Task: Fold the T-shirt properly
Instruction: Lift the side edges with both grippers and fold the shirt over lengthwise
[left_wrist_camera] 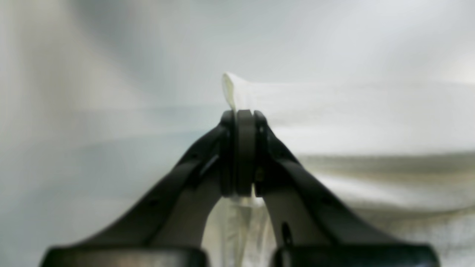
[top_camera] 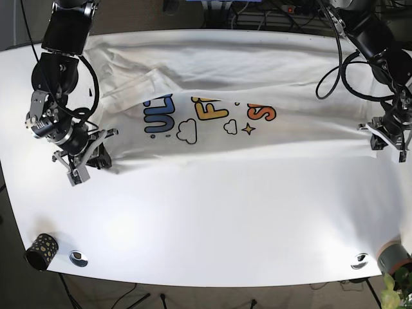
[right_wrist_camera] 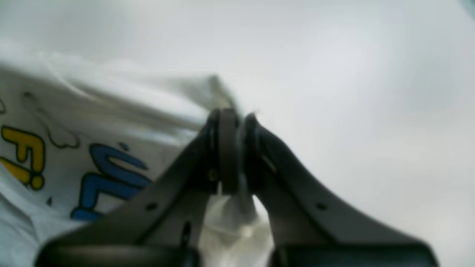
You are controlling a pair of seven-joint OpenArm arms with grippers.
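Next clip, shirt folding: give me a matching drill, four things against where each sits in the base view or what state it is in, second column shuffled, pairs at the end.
Things:
1. T-shirt
2. left gripper
3. right gripper
4. dotted cup

Places or states:
A. shut on cloth at the view's right
B. standing at the table's near left corner
C. held up between both grippers, partly folded
D. shut on cloth at the view's left

Pairs: 1-C, 2-A, 3-D, 4-B

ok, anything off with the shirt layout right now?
Mostly fine. The T-shirt is held up, partly folded, but its sleeve near the right hand is crumpled and folded over. Both hands pinch the near edge; left hand is at the opposite end.
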